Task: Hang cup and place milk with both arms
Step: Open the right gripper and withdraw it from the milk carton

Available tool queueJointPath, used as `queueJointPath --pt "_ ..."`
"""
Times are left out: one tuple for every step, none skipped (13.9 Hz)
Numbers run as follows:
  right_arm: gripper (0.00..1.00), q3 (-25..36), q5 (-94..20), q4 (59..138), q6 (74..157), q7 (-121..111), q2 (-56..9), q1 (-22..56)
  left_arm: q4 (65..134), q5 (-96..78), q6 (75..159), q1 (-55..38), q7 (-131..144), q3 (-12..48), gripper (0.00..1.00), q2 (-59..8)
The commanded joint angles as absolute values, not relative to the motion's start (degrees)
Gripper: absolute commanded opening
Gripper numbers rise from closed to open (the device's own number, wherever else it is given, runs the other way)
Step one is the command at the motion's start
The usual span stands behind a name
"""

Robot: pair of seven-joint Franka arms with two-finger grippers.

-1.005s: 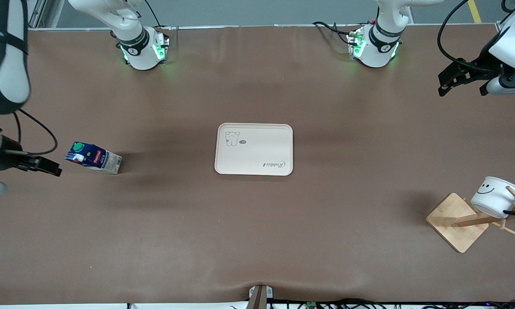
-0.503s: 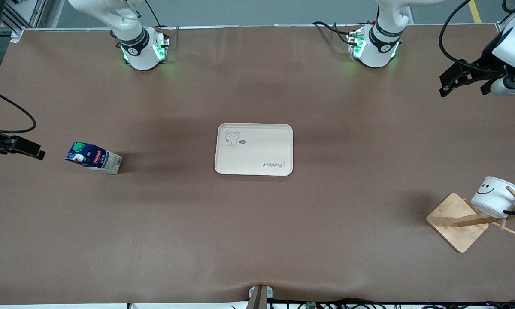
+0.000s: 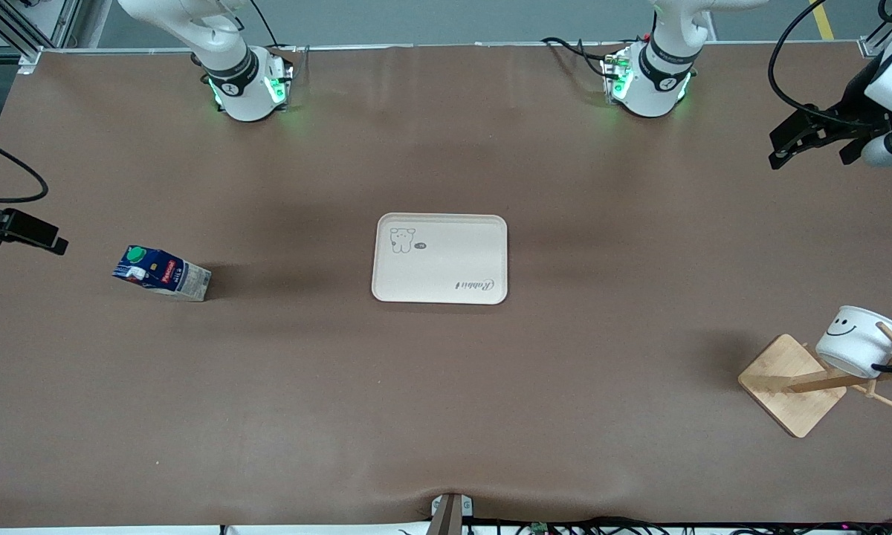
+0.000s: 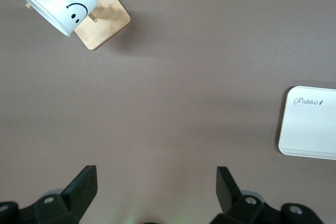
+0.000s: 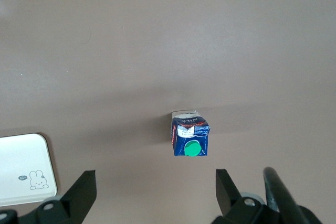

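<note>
Overhead, you see the cup hung by its black handle on a peg of the wooden rack, at the left arm's end of the table, near the front camera's edge. The milk stands on the bare brown table toward the right arm's end, level with the tray at mid-table and well apart from it. Nothing lies on the tray.

Your left gripper hangs in the air at the left arm's end, over the table edge, farther from the front camera than the rack. Your right gripper shows only as a dark tip at the frame edge, over the right arm's end; from overhead you cannot judge its fingers.

Both wrist views settle that. From the left wrist, the left gripper has its fingers spread wide and empty, with the cup and rack well off, and a corner of the tray in sight. From the right wrist, the right gripper is likewise spread, empty, the milk far below it, green cap up; the tray's rabbit print shows here too.
</note>
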State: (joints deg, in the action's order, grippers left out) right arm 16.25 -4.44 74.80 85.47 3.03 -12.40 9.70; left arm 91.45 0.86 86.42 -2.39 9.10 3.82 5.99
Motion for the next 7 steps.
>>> queueJointPath --pt "1.0 16.1 -4.8 72.5 85.0 3.0 -12.0 9.7 92.5 0.4 86.7 -1.9 9.1 3.9 1.0 7.5" --pt "1.0 16.1 -4.7 71.6 84.8 3.2 -12.0 9.8 92.4 0.4 86.7 -1.8 9.1 3.9 1.0 7.5" --pt "1.0 16.2 -4.7 71.5 84.8 3.3 -12.0 9.8 92.4 0.4 86.7 -1.8 9.0 3.9 1.0 7.5" --pt "1.0 16.3 -4.9 71.5 84.7 3.3 -11.9 9.7 92.4 0.4 86.7 -1.8 9.0 3.9 1.0 7.5" --pt "1.0 16.3 -5.0 71.7 84.2 3.6 -10.5 9.7 92.4 0.4 86.7 -1.8 9.1 3.9 1.0 7.5" --pt "1.0 16.3 -5.1 72.3 83.4 3.6 -9.2 9.6 92.4 0.4 86.7 -1.8 9.1 3.9 1.0 7.5" --pt "1.0 16.3 -5.1 72.9 83.1 3.6 -8.8 9.8 92.4 0.4 86.7 -1.8 9.0 3.9 1.0 7.6"
